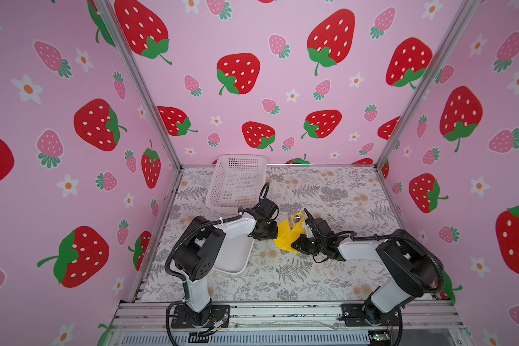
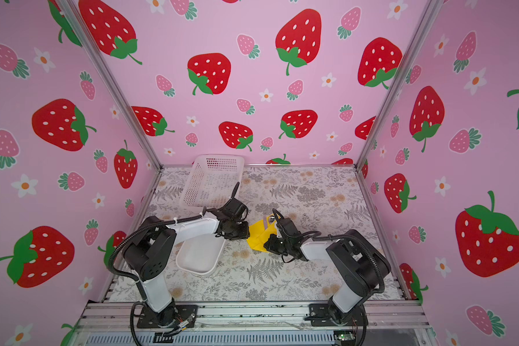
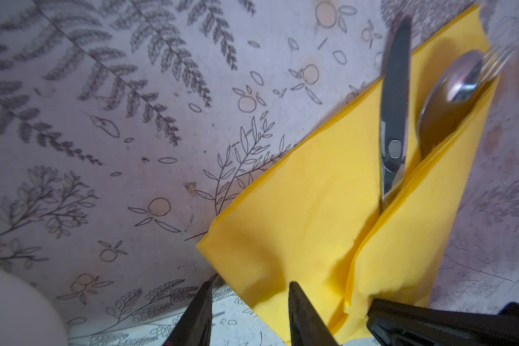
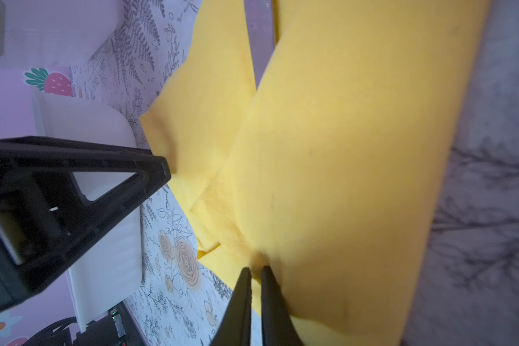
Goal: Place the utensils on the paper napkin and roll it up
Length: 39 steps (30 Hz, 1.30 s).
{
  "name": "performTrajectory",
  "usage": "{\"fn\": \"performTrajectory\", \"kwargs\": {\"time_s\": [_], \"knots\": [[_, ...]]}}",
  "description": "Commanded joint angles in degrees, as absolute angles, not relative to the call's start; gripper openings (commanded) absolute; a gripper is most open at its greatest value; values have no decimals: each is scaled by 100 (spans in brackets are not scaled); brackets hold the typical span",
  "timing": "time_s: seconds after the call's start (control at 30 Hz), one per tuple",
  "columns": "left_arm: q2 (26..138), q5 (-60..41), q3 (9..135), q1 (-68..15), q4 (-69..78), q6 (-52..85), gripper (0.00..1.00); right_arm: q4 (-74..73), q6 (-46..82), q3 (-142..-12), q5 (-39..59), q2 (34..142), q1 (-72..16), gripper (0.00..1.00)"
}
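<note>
The paper napkin point(image 1: 285, 235) is lying mid-surface, folded over the utensils point(image 3: 394, 119), whose heads are poking out of its far end. Its long axis is running away from the arm bases. The right gripper point(image 4: 256, 269) is pinching its near end with jaws pressed together. The left gripper point(image 3: 252, 281) is hovering at its left flap, jaws spread. The white tray point(image 1: 235, 257) is crowding the napkin's left, and bare surface point(image 1: 342, 194) is lying to its right.
</note>
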<state>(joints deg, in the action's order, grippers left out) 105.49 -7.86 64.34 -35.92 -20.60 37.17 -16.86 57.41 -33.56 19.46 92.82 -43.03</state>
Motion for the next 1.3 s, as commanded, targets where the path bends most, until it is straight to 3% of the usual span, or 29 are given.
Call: {"fn": "performTrajectory", "kwargs": {"time_s": [0.0, 0.53, 0.83, 1.27], "knots": [[10755, -666, 6473, -3628, -1907, 3871, 41, -1472, 5843, -3249, 1837, 9334, -4329, 13], [10736, -905, 6372, -3647, -1573, 4054, 27, -1557, 5837, -3209, 1846, 9413, -4330, 13], [10456, -1020, 6425, -3655, -1581, 4000, 1, -1566, 5836, -3221, 1828, 9404, -4333, 13], [10015, -1820, 6632, -3700, -1542, 3850, 0, -1595, 5854, -3239, 1758, 9217, -4331, 13]]}}
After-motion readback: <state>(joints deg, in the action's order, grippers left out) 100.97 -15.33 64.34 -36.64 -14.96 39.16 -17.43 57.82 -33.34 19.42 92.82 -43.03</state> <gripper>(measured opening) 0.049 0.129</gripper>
